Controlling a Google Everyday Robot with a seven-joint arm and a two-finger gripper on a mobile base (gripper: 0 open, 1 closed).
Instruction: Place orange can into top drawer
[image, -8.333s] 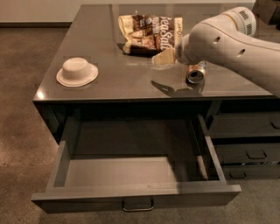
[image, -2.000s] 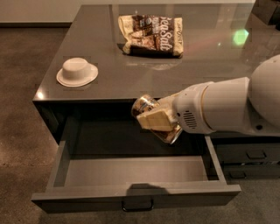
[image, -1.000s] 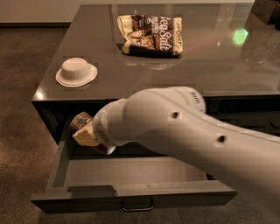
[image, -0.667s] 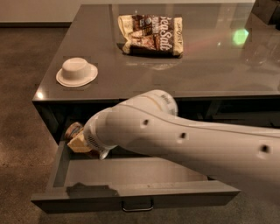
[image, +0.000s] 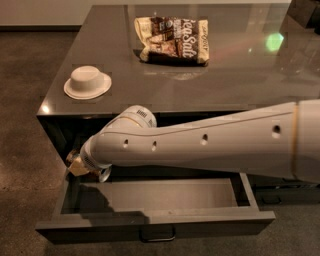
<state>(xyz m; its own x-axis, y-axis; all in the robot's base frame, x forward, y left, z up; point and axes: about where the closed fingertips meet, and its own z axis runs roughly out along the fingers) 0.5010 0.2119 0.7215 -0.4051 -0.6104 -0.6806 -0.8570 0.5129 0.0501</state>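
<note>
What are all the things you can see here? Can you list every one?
snack bag: one, brown and cream, lying at the back of the table top
dish: one, white, looks upside down, left side of the table top
table: one, dark grey, shiny top
top drawer: one, dark grey, open below the table top
orange can: one, orange-brown with a silver end, held over the drawer's left end
arm: one, white, reaching in from the right
gripper: one, tan fingers shut on the orange can, at the drawer's left end
</note>
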